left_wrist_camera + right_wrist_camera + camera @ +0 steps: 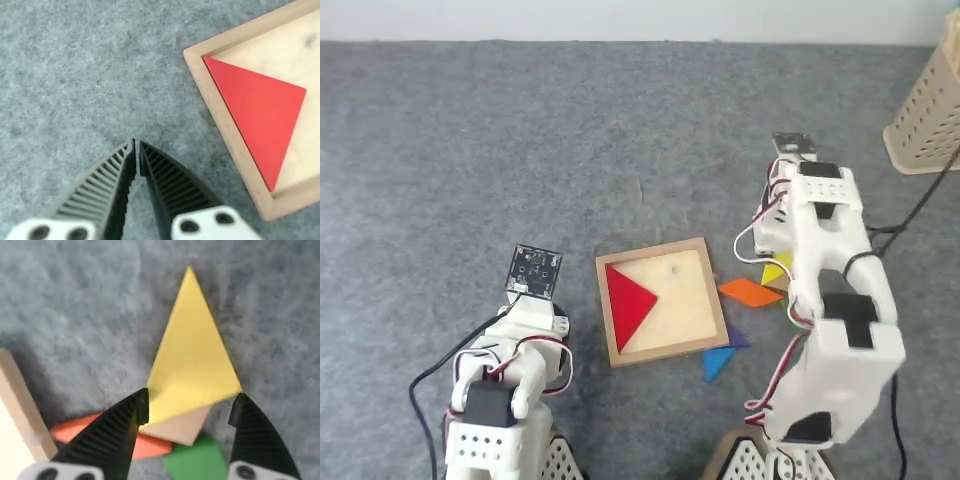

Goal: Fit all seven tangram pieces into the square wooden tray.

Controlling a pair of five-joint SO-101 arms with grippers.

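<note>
Square wooden tray (223,117) lies flat on the grey felt desk (520,150), between the two arms. One piece is seated in it: the red triangle (255,110), long edge against the rim on the left arm's side. The rest of the tray floor is bare wood.

Left gripper (136,145): over bare felt just outside a tray corner. Jaws nearly closed, tips almost meeting, nothing between them.

Right gripper (190,402): low over the loose pieces on the tray's right side. Jaws spread wide, set at either end of the yellow triangle's (192,360) broad edge. Cannot tell whether the tips touch it.

A tan shape (175,430) shows under that edge; cannot tell if it is a separate piece or the yellow one's underside. The orange piece (75,432) and green piece (192,460) are partly covered by the jaws.

In the high view the right arm hides much of this cluster. The blue triangle (717,362) and purple piece (737,338) lie near the tray's corner, touching or overlapping. A perforated beige container (930,110) is cut off at the edge.
</note>
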